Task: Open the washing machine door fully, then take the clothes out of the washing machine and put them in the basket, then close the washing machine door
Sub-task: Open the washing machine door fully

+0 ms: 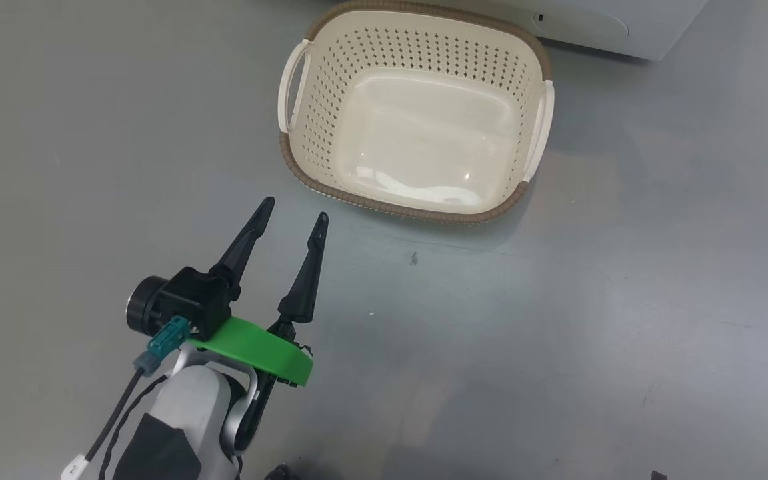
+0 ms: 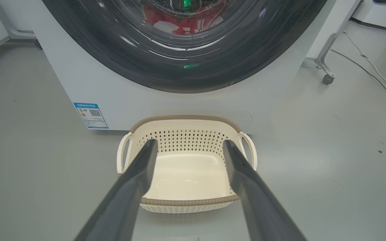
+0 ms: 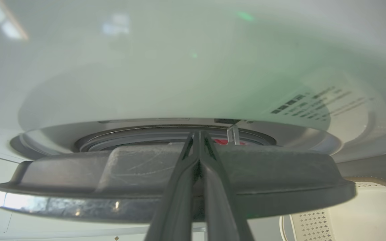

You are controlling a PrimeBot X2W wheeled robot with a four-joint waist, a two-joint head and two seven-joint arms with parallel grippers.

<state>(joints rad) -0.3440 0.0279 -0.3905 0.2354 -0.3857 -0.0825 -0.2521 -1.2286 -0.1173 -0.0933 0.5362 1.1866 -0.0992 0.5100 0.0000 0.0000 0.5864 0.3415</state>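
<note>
Head view has the left hand [image 1: 295,209] hanging open over the floor [image 1: 57,167], near the basket [image 1: 411,210], which stands just before the washing machine [image 2: 179,100]. The right hand [image 3: 198,134], fingers pressed together, is at the edge of the washing machine door [image 3: 280,187]; red clothes [image 2: 179,20] lie inside.

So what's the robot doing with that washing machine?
It's working on the washing machine door. Its right gripper, fingers pressed together, is at the door's edge, and the door stands slightly ajar. The red clothes are inside the washing machine. The cream basket sits empty on the floor in front, and the left gripper hovers open near it.
</note>
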